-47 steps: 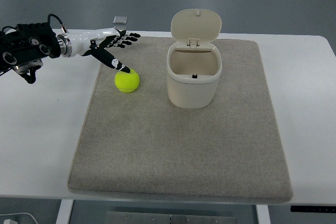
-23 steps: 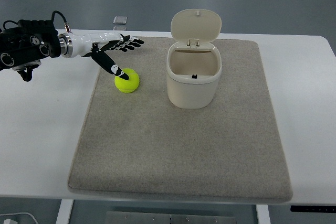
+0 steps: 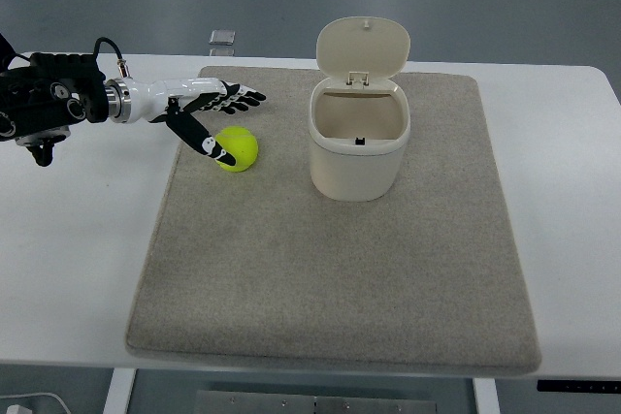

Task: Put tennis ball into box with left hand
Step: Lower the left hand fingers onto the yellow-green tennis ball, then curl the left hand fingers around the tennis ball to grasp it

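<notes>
A mat (image 3: 330,269) lies on the table (image 3: 58,269) and covers most of its middle, with the box (image 3: 358,147) standing on the mat's far half, toward 12 o'clock from the mat's centre, its lid (image 3: 363,47) hinged up at the far side. The tennis ball (image 3: 238,148) rests on the mat at 9 o'clock from the box, well apart from it, near the mat's left edge. The left hand (image 3: 199,109) enters from 9 o'clock, sits just at 10 o'clock of the ball with its thumb tip against the ball's left side, and a small object (image 3: 222,38) shows past the table's far edge, beyond the mat's far-left corner, at 12 o'clock from the hand.
</notes>
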